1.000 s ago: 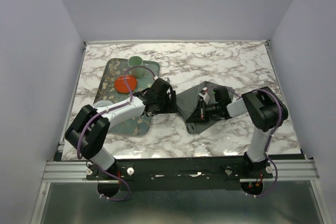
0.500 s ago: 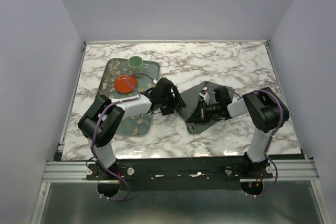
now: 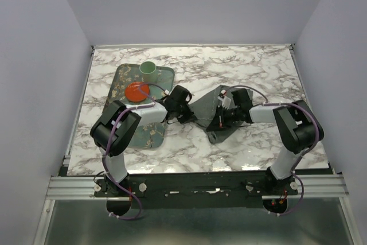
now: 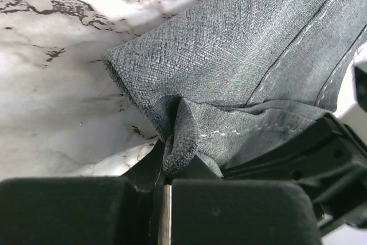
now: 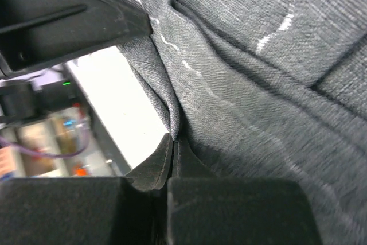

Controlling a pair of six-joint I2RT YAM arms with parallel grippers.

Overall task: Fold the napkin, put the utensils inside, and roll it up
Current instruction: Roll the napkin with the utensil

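The dark grey napkin [image 3: 207,113] lies bunched in the middle of the marble table, between my two grippers. My left gripper [image 3: 187,111] is at its left edge, shut on a puckered fold of the napkin [image 4: 241,73], which is pinched between the jaws of the left gripper [image 4: 172,167]. My right gripper [image 3: 221,116] is at the cloth's near edge, left of its middle. In the right wrist view the right gripper [image 5: 174,144] has its jaws pressed together on a hemmed fold of the napkin [image 5: 258,84]. The utensils are out of view.
A green floral tray [image 3: 117,81] lies at the left, holding a red plate [image 3: 136,91] and a green cup [image 3: 148,68]. My left forearm crosses the tray's near right part. Marble table [image 3: 258,67] surface shows behind and to the right of the cloth.
My left gripper has moved right off the tray to the napkin's left edge and shut on it. The right arm has shifted slightly and the cloth has changed shape between the grippers.
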